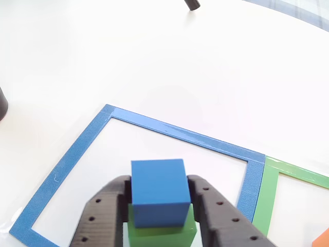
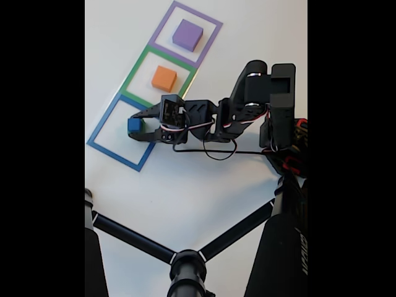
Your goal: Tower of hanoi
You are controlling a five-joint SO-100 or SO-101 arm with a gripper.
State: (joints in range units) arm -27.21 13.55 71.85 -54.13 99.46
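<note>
Blue frame (image 1: 72,154) holds blue block (image 1: 158,190) atop green block (image 1: 164,234).

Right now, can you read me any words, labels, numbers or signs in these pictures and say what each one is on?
No text can be read for certain.
Pale lettering runs along the black tripod leg at the lower right of the fixed view: too small and blurred to read.
The blue cube, green cube, orange cube and purple cube carry no markings, nor do the coloured square outlines.
</note>
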